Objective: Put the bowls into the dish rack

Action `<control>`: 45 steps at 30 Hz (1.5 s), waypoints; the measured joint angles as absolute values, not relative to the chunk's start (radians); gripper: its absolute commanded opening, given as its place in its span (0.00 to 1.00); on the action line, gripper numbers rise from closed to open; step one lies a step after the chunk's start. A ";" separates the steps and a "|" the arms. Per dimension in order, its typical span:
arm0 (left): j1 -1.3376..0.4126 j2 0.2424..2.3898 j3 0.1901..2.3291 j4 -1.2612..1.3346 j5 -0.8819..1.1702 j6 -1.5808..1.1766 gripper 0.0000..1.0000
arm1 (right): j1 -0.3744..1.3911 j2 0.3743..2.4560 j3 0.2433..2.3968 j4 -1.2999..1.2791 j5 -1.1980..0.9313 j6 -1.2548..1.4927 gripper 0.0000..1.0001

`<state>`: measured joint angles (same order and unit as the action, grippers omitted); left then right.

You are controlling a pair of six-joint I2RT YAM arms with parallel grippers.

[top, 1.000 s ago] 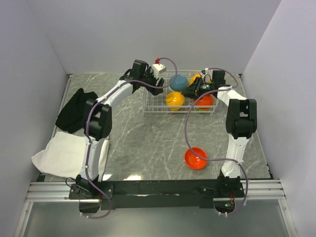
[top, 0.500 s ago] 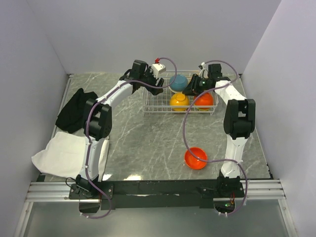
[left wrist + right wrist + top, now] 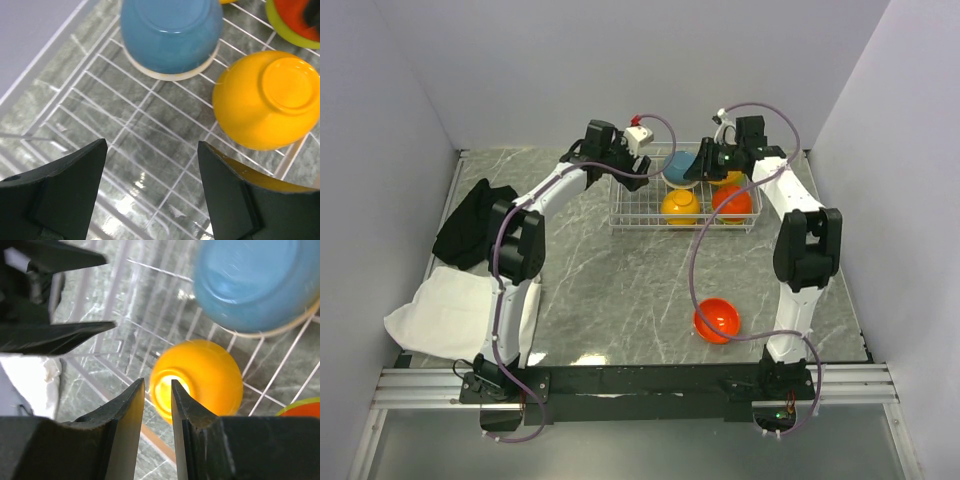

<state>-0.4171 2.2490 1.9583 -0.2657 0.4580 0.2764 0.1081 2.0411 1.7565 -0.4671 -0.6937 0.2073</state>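
The wire dish rack (image 3: 630, 215) stands at the back of the table. Upside down in it are a teal-blue bowl (image 3: 171, 35), a yellow-orange bowl (image 3: 267, 100) and a green-rimmed orange bowl (image 3: 733, 204). Behind that last one lies a yellow-centred bowl (image 3: 728, 179). One orange bowl (image 3: 717, 320) sits upright on the table in front of the right arm. My left gripper (image 3: 152, 150) hangs open over the rack's bare left wire floor, holding nothing. My right gripper (image 3: 158, 385) hovers above the yellow-orange bowl (image 3: 200, 377), its jaws a narrow gap apart with nothing between them.
A black cloth (image 3: 475, 225) and a white cloth (image 3: 460, 310) lie at the left of the marble table. Both grippers hang above the rack, and the left gripper's fingers (image 3: 55, 335) show close by in the right wrist view.
The left jaws have stayed open. The right gripper has risen and moved slightly back. The yellow-orange bowl has shifted slightly right.
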 measured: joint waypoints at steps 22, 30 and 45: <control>-0.381 1.581 1.508 -0.257 0.219 0.291 0.99 | 0.459 1.100 1.069 -0.840 -0.509 -0.832 0.54; -0.346 1.194 1.151 -0.320 0.223 0.313 0.99 | 0.723 1.089 0.983 -1.169 -0.387 -0.987 0.54; -0.156 0.904 0.958 -0.327 0.259 0.289 0.99 | 0.968 1.048 0.789 -1.190 -0.222 -0.820 0.52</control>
